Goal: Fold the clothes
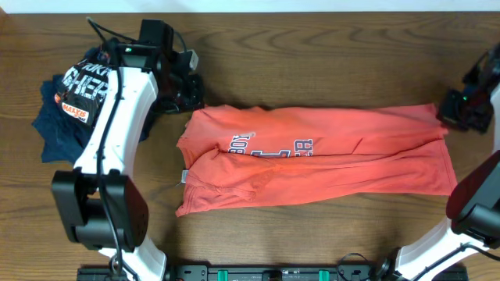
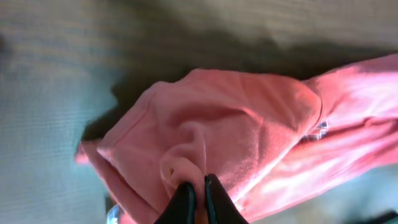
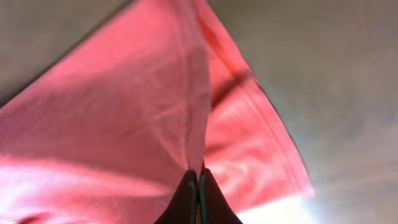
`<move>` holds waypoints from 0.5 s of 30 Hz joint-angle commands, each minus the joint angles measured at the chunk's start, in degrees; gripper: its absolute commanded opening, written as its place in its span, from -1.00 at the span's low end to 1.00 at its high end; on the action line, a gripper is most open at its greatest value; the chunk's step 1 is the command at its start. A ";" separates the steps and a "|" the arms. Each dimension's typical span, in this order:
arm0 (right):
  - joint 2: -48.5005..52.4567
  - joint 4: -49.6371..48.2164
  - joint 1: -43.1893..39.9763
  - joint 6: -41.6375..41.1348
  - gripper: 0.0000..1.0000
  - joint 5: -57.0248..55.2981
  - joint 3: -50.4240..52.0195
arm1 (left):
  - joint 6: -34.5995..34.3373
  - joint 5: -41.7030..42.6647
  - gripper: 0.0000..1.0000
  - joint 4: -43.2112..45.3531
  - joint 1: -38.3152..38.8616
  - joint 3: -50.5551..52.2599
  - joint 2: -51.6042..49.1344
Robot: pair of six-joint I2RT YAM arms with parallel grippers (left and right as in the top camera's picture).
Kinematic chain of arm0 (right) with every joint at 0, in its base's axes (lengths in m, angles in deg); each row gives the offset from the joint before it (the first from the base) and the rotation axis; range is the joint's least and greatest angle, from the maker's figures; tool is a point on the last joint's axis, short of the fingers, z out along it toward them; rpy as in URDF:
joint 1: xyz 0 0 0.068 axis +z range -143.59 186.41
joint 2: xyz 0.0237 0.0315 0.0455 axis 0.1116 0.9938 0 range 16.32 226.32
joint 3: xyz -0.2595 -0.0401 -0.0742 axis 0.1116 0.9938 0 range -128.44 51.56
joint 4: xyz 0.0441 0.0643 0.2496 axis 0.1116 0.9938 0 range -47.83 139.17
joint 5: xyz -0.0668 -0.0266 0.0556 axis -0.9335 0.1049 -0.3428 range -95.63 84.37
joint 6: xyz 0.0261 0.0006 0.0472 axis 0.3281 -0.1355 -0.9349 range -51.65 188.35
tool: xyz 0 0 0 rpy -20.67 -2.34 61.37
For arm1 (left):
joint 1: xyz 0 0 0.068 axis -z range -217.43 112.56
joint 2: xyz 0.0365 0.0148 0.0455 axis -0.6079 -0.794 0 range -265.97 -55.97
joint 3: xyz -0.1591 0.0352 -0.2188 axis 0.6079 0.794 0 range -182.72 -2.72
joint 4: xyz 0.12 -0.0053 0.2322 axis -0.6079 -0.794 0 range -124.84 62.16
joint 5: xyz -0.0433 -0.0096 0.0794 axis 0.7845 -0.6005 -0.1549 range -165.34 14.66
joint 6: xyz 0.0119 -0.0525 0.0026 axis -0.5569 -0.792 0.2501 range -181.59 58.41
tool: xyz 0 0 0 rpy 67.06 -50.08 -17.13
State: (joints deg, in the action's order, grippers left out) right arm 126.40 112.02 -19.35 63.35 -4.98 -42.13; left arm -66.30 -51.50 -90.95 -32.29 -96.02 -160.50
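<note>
The coral-red T-shirt [image 1: 328, 160] lies stretched sideways across the table, folded lengthwise so part of its dark-and-white chest print [image 1: 269, 146] shows along the fold. My left gripper [image 1: 183, 97] is at the shirt's far left corner; in the left wrist view the jaws [image 2: 198, 186] are shut on a pinch of red fabric [image 2: 224, 130]. My right gripper [image 1: 461, 109] is at the shirt's far right corner; in the right wrist view its jaws [image 3: 198, 180] are shut on a ridge of the red cloth [image 3: 124, 112].
A black garment with white lettering [image 1: 90, 82] lies on a navy blue garment [image 1: 58, 125] at the far left of the wooden table [image 1: 312, 66]. The arm bases stand at the front edge.
</note>
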 commanded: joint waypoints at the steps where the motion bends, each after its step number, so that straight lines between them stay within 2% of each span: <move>1: -1.22 2.32 -2.27 -0.09 -0.98 -4.31 -0.37 | -0.44 -0.50 -0.88 -3.02 0.00 0.17 0.26; 15: -1.22 10.40 -4.20 -1.01 -0.98 -7.80 -0.28 | 0.57 -0.57 -0.88 -19.74 0.00 0.52 0.26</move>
State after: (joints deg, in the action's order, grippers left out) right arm 126.40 121.70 -22.87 63.31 -9.70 -42.13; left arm -66.22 -51.55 -109.24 -32.29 -95.93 -160.39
